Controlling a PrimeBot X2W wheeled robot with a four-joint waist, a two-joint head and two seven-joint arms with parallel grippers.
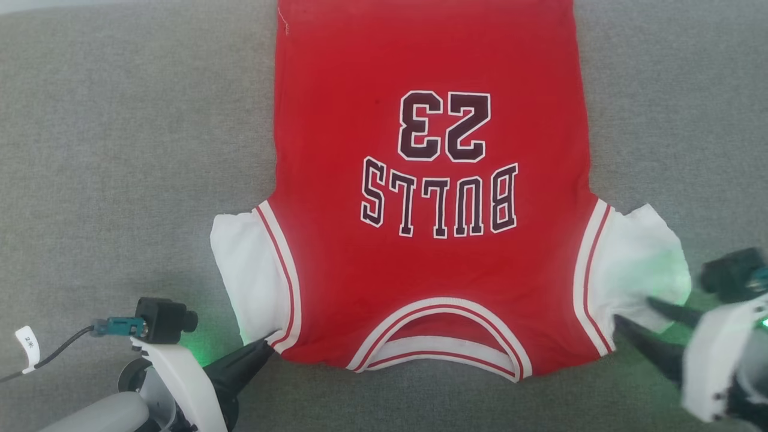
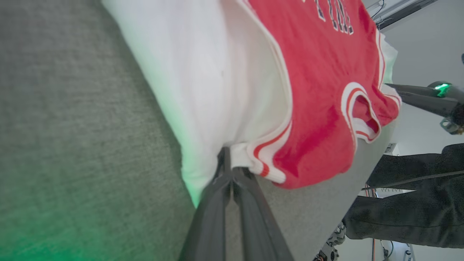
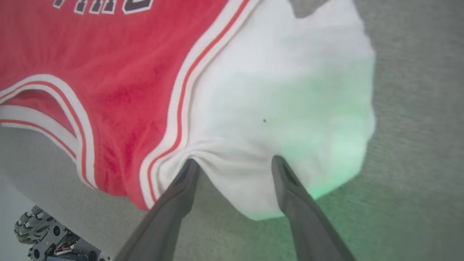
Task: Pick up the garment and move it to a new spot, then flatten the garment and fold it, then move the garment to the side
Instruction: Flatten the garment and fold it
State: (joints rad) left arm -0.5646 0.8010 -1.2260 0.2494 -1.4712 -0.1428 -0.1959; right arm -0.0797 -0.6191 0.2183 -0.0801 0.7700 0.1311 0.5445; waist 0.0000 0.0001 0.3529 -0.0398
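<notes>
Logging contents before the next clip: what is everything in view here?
red jersey shirt: one, red with white sleeves, striped trim, dark "BULLS 23"; flat on the surface, collar toward the robot.
grey fabric surface: one, grey, under the shirt.
dark shape: one, black, left wrist view's right edge; unidentifiable.
tagged cable: one, black, white tag, by the left wrist.
wheeled base: one, grey rollers, right wrist view's lower left.
left gripper: one, dark, shut on the shirt's shoulder edge.
right gripper: one, dark, open, tips at the white sleeve.
</notes>
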